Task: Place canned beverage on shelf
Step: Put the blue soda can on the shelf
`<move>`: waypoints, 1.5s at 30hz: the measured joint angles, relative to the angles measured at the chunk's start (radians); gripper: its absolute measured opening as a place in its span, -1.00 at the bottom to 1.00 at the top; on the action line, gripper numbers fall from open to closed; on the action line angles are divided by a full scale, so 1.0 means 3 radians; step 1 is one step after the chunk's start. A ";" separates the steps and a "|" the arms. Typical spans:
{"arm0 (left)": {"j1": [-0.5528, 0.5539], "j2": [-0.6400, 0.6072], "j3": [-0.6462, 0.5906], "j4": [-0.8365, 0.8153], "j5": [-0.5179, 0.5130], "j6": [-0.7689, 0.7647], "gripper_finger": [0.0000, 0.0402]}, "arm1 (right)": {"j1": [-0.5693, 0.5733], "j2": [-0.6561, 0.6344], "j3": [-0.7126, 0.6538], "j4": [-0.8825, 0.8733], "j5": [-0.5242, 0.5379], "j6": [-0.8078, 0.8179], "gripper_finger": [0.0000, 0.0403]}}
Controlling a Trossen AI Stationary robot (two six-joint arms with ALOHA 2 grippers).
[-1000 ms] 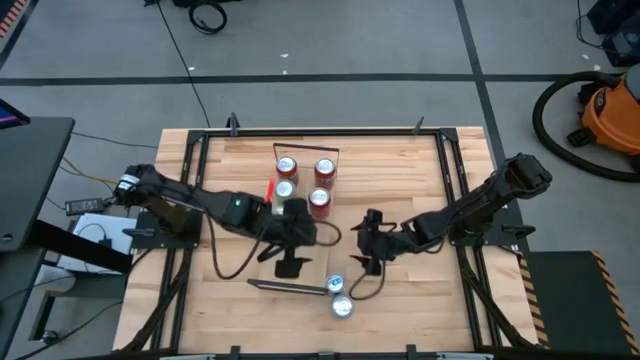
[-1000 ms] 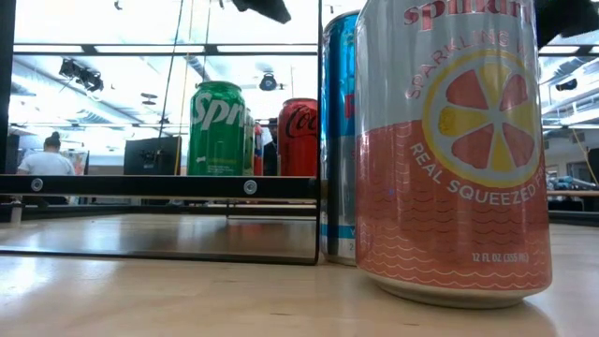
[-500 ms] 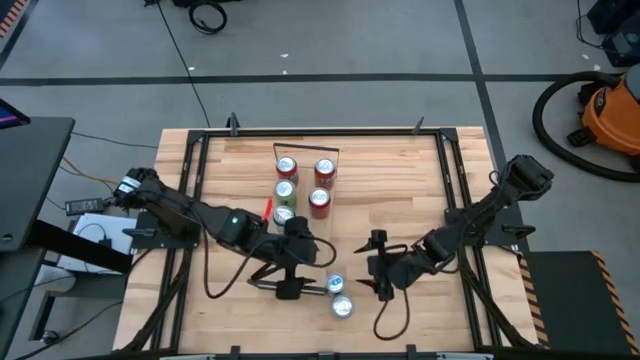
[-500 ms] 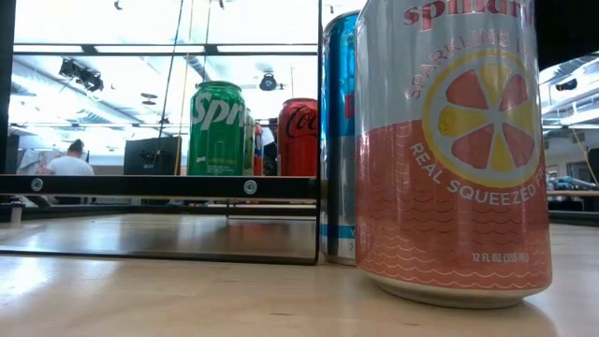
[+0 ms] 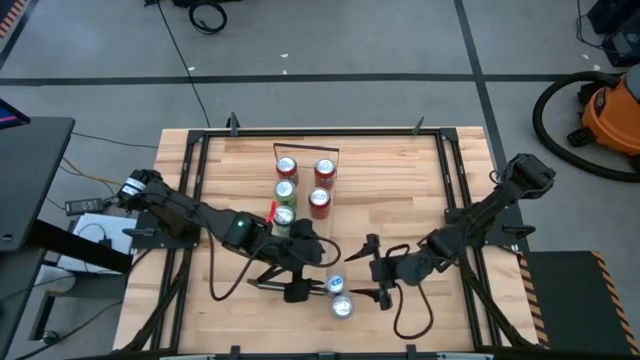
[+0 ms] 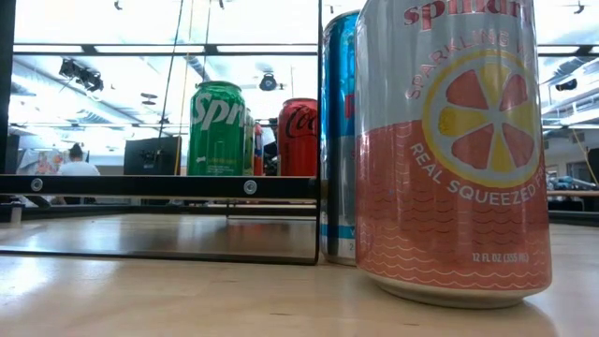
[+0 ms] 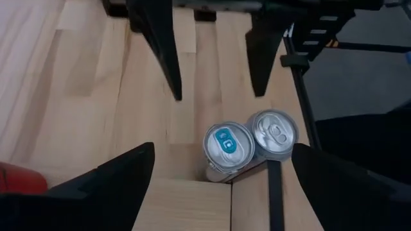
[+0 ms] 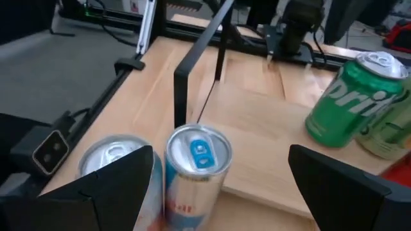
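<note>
Two cans stand upright on the tabletop, side by side, at the shelf's near end: a slim blue-tabbed can (image 5: 335,286) and a pink-and-silver Spindrift can (image 5: 342,306). They also show in the low view: the blue can (image 6: 339,131) and the Spindrift can (image 6: 449,150). The shelf (image 5: 303,228), a light plank with black wire end frames, carries several red and green cans. My left gripper (image 5: 300,282) is open just left of the two cans. My right gripper (image 5: 378,270) is open just right of them. The left wrist view shows both cans ahead between that gripper's fingers; the right wrist view shows only the blue-tabbed can between its gripper's fingers.
On the shelf stand a green Sprite can (image 8: 353,102) and a Coca-Cola can (image 6: 298,136), among others. The shelf's near wire frame (image 8: 186,70) rises beside the two loose cans. Black rails (image 5: 455,200) border the tabletop. A person (image 6: 75,161) shows in the room behind.
Both grippers have moved toward the table's near edge and closed in on the two loose cans, the left from the shelf's middle, the right from farther back on the table. Both stay open. The cans have not moved.
</note>
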 joint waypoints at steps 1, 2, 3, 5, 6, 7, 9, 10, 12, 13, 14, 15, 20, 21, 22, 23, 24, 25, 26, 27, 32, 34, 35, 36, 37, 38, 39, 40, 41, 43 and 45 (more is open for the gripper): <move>-0.0006 0.0000 0.0000 -0.0004 0.0001 -0.0012 0.88 | -0.0024 0.0054 0.0022 0.0052 -0.0036 -0.0020 0.86; -0.0010 -0.0001 0.0000 -0.0024 0.0000 -0.0021 0.88 | -0.0043 0.0105 0.0064 0.0074 -0.0067 -0.0048 0.86; -0.0010 -0.0001 0.0000 -0.0058 0.0000 -0.0023 0.88 | -0.0061 0.0142 0.0098 0.0074 -0.0074 -0.0071 0.86; -0.0020 -0.0001 0.0000 -0.0103 0.0000 -0.0024 0.88 | -0.0089 0.0240 0.0200 0.0070 -0.0112 -0.0125 0.86; -0.0023 -0.0001 0.0000 -0.0129 0.0000 -0.0029 0.88 | -0.0110 0.0281 0.0252 0.0074 -0.0170 -0.0152 0.86; -0.0023 -0.0001 0.0000 -0.0165 0.0000 -0.0041 0.88 | -0.0124 0.0302 0.0288 0.0033 -0.0191 -0.0167 0.86; -0.0023 -0.0001 0.0005 -0.0196 0.0000 -0.0065 0.88 | -0.0158 0.0359 0.0364 0.0010 -0.0219 -0.0189 0.86; -0.0023 -0.0001 0.0017 -0.0266 0.0000 -0.0088 0.88 | -0.0180 0.0376 0.0374 0.0017 -0.0251 -0.0196 0.86; -0.0024 -0.0003 0.0056 -0.0355 0.0001 -0.0115 0.88 | -0.0218 0.0390 0.0371 0.0005 -0.0319 -0.0190 0.86; -0.0033 -0.0003 0.0082 -0.0400 0.0000 -0.0140 0.88 | -0.0253 0.0420 0.0372 0.0036 -0.0370 -0.0157 0.86; -0.0040 -0.0003 0.0119 -0.0499 -0.0001 -0.0158 0.88 | -0.0280 0.0441 0.0377 0.0047 -0.0408 -0.0125 0.86; -0.0050 -0.0003 0.0155 -0.0547 -0.0002 -0.0169 0.88 | -0.0291 0.0449 0.0370 0.0005 -0.0426 -0.0110 0.86; -0.0085 -0.0004 0.0224 -0.0557 0.0000 -0.0196 0.88 | -0.0306 0.0554 0.0371 0.0210 -0.0556 -0.0106 0.86; -0.0085 -0.0004 0.0225 -0.0553 0.0000 -0.0197 0.88 | -0.0306 0.0580 0.0371 0.0224 -0.0578 -0.0109 0.86; -0.0084 -0.0004 0.0225 -0.0558 0.0000 -0.0201 0.88 | -0.0306 0.0612 0.0371 0.0252 -0.0594 -0.0102 0.86; -0.0084 -0.0004 0.0225 -0.0558 -0.0001 -0.0202 0.88 | -0.0306 0.0650 0.0371 0.0271 -0.0610 -0.0102 0.86; -0.0083 -0.0004 0.0225 -0.0563 -0.0001 -0.0202 0.88 | -0.0306 0.0693 0.0370 0.0306 -0.0613 -0.0109 0.86; -0.0082 -0.0004 0.0225 -0.0572 -0.0002 -0.0206 0.88 | -0.0308 0.0725 0.0371 0.0338 -0.0614 -0.0110 0.86; -0.0081 -0.0004 0.0225 -0.0575 -0.0002 -0.0221 0.88 | -0.0309 0.0749 0.0370 0.0313 -0.0612 -0.0116 0.86; -0.0083 -0.0004 0.0225 -0.0573 -0.0002 -0.0230 0.88 | -0.0309 0.0772 0.0370 0.0322 -0.0611 -0.0120 0.86; -0.0083 -0.0004 0.0225 -0.0574 -0.0002 -0.0256 0.88 | -0.0348 0.0795 0.0372 0.0279 -0.0605 -0.0085 0.86; -0.0083 -0.0004 0.0225 -0.0575 -0.0002 -0.0268 0.88 | -0.0369 0.0780 0.0375 0.0223 -0.0603 -0.0060 0.86; -0.0083 -0.0004 0.0225 -0.0571 -0.0002 -0.0286 0.88 | -0.0381 0.0764 0.0375 0.0184 -0.0603 -0.0060 0.86; -0.0083 -0.0004 0.0225 -0.0563 -0.0002 -0.0308 0.88 | -0.0391 0.0752 0.0375 0.0155 -0.0602 -0.0058 0.86; -0.0083 -0.0004 0.0225 -0.0557 -0.0001 -0.0326 0.88 | -0.0394 0.0738 0.0375 0.0129 -0.0601 -0.0055 0.86; -0.0083 -0.0004 0.0225 -0.0558 -0.0002 -0.0348 0.88 | -0.0402 0.0720 0.0375 0.0105 -0.0601 -0.0054 0.86; -0.0083 -0.0004 0.0225 -0.0556 -0.0002 -0.0365 0.88 | -0.0406 0.0707 0.0373 0.0070 -0.0598 -0.0062 0.86; -0.0083 -0.0004 0.0225 -0.0557 -0.0002 -0.0373 0.88 | -0.0410 0.0699 0.0368 0.0031 -0.0594 -0.0063 0.86; -0.0083 -0.0004 0.0225 -0.0556 -0.0002 -0.0378 0.88 | -0.0411 0.0689 0.0365 -0.0004 -0.0593 -0.0063 0.86; -0.0090 -0.0004 0.0225 -0.0556 -0.0002 -0.0394 0.88 | -0.0411 0.0641 0.0365 -0.0068 -0.0587 -0.0060 0.86; -0.0098 -0.0004 0.0225 -0.0556 -0.0002 -0.0402 0.88 | -0.0411 0.0619 0.0366 -0.0095 -0.0552 -0.0047 0.86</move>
